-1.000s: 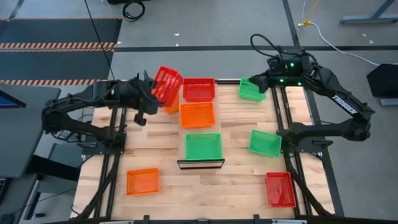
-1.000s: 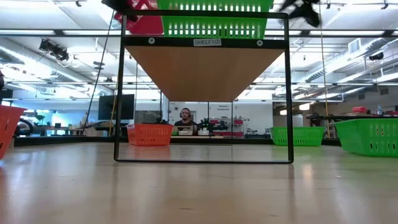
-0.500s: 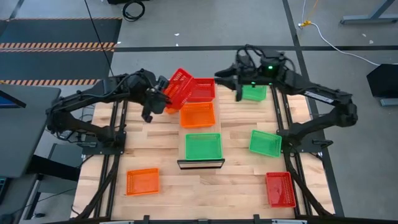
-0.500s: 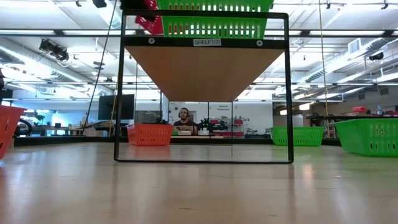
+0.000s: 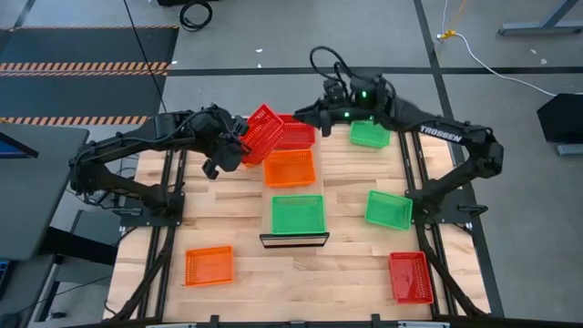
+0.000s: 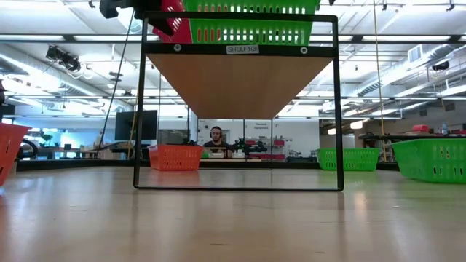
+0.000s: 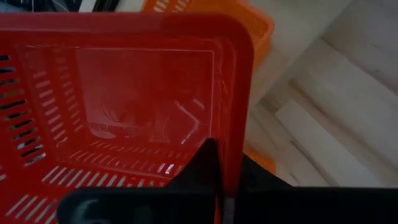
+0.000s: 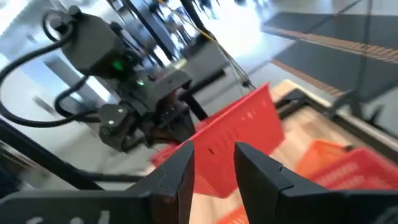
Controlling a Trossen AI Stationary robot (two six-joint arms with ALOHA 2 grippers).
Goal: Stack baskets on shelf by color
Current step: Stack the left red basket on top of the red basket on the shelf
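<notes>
My left gripper [image 5: 239, 144] is shut on a red basket [image 5: 261, 133], which it carries tilted above the table's far left, beside the shelf [image 5: 293, 240]. On the shelf, a red basket [image 5: 299, 137], an orange one [image 5: 290, 169] and a green one [image 5: 298, 214] rest on their bottoms in a row. My right gripper [image 5: 306, 113] is open over the shelf's far end, close to the held basket [image 8: 239, 140]. The right wrist view shows its fingers [image 8: 214, 167] apart, touching nothing. An orange basket [image 5: 251, 161] peeks out beneath the held one. My left gripper holds the red basket by one side wall [image 7: 231, 155], near a corner. One finger [image 7: 205, 165] is inside the basket and the other is outside the wall. The basket is lifted clear and tilted, with its open side turned toward the wrist camera.
On the tabletop lie two green baskets [image 5: 369, 134] [image 5: 389, 209], a red one [image 5: 411, 276] near the right front and an orange one [image 5: 209, 266] near the left front. The low view shows the shelf's dark frame [image 6: 140, 109]. A person sits in the room beyond.
My right gripper has swung from the green basket at the far right toward the table's left, and now hangs over the shelf's far end. My left gripper has carried the tilted red basket a little toward the shelf.
</notes>
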